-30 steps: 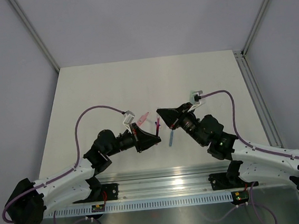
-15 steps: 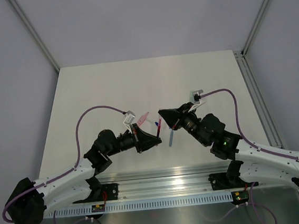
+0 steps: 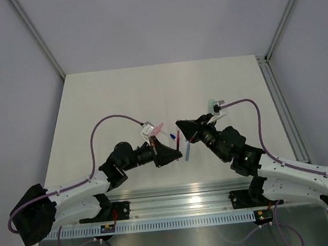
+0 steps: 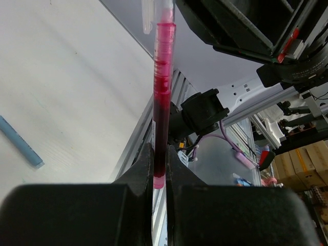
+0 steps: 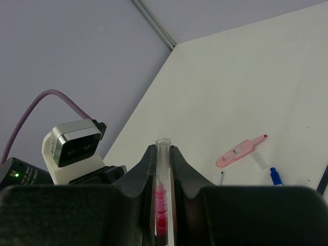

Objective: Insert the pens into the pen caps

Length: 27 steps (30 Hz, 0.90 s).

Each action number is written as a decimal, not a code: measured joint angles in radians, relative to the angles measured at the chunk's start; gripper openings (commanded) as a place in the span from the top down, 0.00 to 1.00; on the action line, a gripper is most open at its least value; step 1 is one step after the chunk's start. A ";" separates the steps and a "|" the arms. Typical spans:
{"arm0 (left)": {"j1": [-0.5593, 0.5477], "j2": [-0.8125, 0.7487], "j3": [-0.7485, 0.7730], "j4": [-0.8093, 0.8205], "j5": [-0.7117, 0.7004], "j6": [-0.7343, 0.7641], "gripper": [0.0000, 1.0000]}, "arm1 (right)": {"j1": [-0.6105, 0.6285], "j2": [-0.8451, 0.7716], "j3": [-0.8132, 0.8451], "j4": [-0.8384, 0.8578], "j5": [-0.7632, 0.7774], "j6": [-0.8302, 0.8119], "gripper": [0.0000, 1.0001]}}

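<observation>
My left gripper [image 3: 177, 152] [image 4: 160, 154] is shut on the lower end of a red pen [image 3: 177, 140] [image 4: 162, 97], which stands upright. The pen's upper end sits inside a clear pen cap [image 5: 163, 147] [image 4: 163, 7]. My right gripper [image 3: 179, 125] [image 5: 163, 151] is shut on that cap, and the red pen [image 5: 162, 210] shows through the cap's wall. A light blue pen [image 3: 187, 150] [image 4: 20, 148] lies on the table below the grippers. A dark blue pen [image 3: 172, 137] [image 5: 275, 177] lies near a pale pink stubby piece [image 3: 158, 127] [image 5: 241, 151]. A mint pen cap [image 3: 211, 103] lies behind the right wrist.
The metal rail [image 3: 183, 205] runs along the table's near edge under both arm bases. Purple cables [image 3: 108, 119] arc over the table [image 3: 109, 93] from each wrist. The left wrist camera [image 5: 72, 143] sits close beside my right fingers.
The left arm has shifted right and forward, carrying the red pen under the right gripper and into the clear cap. The right gripper has barely moved.
</observation>
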 measured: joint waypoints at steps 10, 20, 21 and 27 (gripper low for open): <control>-0.017 0.000 0.001 0.053 -0.026 -0.006 1.00 | 0.018 -0.018 0.033 -0.024 0.047 -0.028 1.00; -0.023 0.000 0.001 0.050 -0.026 -0.006 1.00 | 0.019 -0.009 0.064 -0.047 0.056 -0.024 1.00; -0.023 0.000 0.001 0.050 -0.026 -0.006 1.00 | 0.019 -0.008 0.069 -0.047 0.056 -0.023 1.00; -0.025 -0.016 0.001 0.043 -0.027 -0.002 1.00 | 0.019 0.011 0.099 -0.063 0.053 -0.017 1.00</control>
